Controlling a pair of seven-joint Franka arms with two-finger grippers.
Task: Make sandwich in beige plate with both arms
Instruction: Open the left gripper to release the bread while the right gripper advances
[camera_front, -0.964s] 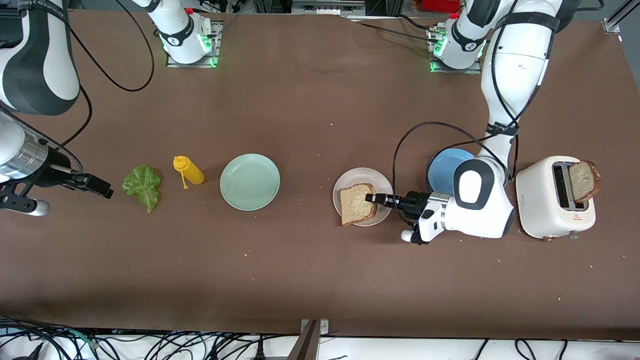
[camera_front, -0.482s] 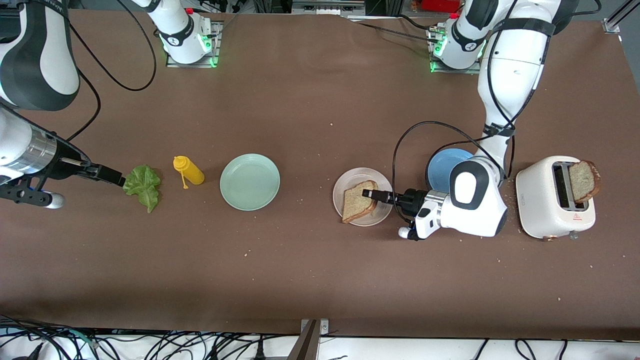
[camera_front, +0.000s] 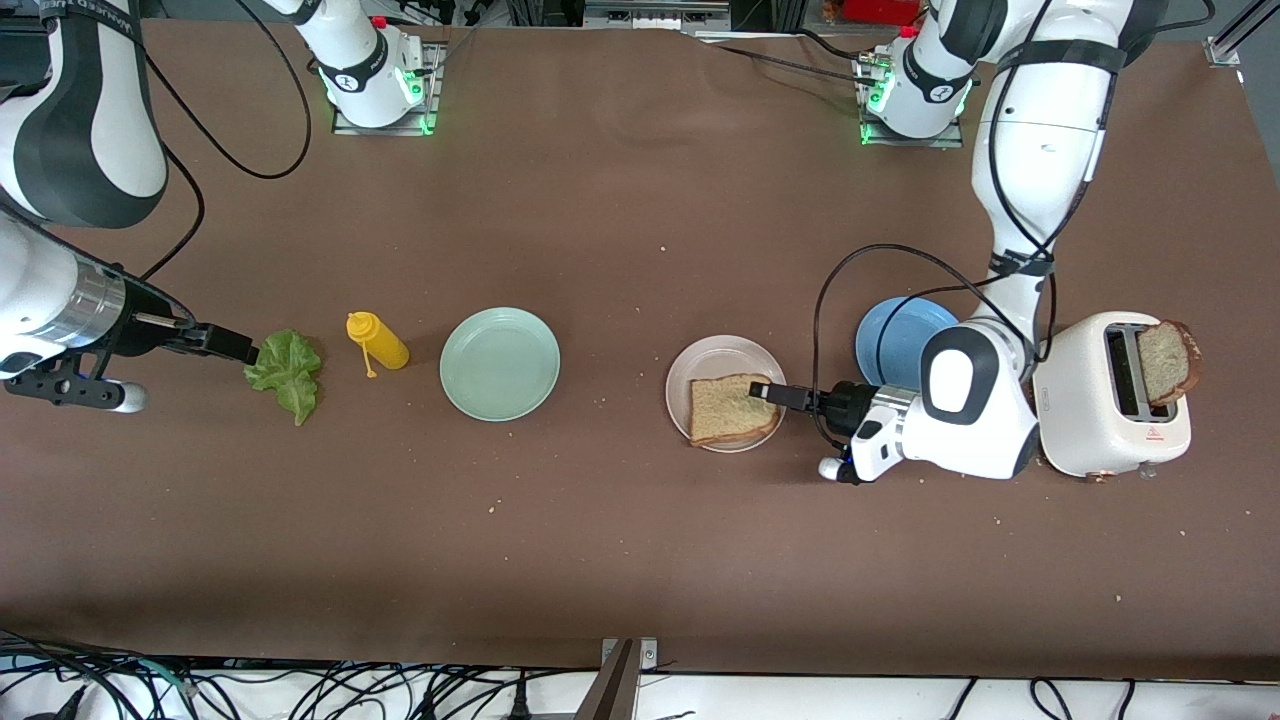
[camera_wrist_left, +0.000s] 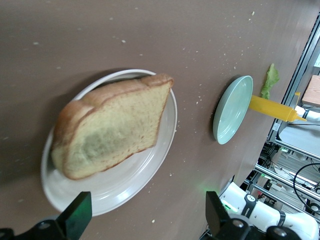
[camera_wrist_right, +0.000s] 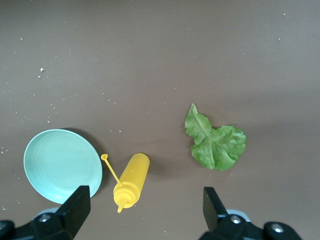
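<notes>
One brown bread slice (camera_front: 733, 410) lies flat on the beige plate (camera_front: 725, 355). My left gripper (camera_front: 763, 391) is open and empty at the plate's rim on the toaster side. In the left wrist view the slice (camera_wrist_left: 110, 125) and plate (camera_wrist_left: 150, 165) lie just ahead of the open left gripper (camera_wrist_left: 145, 220). A second slice (camera_front: 1165, 362) stands in the toaster (camera_front: 1095, 400). The green lettuce leaf (camera_front: 287, 372) lies on the table. My right gripper (camera_front: 243, 349) is open and empty high above the table. The right wrist view shows the leaf (camera_wrist_right: 215, 142) ahead of the right gripper (camera_wrist_right: 145, 212).
A yellow squeeze bottle (camera_front: 378, 342) lies beside the lettuce, and a mint green plate (camera_front: 500, 362) sits beside the bottle. A blue plate (camera_front: 900, 335) sits between the beige plate and the toaster, partly under the left arm. Crumbs dot the brown table.
My left gripper let go of the bread slice, which dropped flat onto the beige plate, and drew back toward the toaster. My right gripper shifted slightly toward the lettuce leaf.
</notes>
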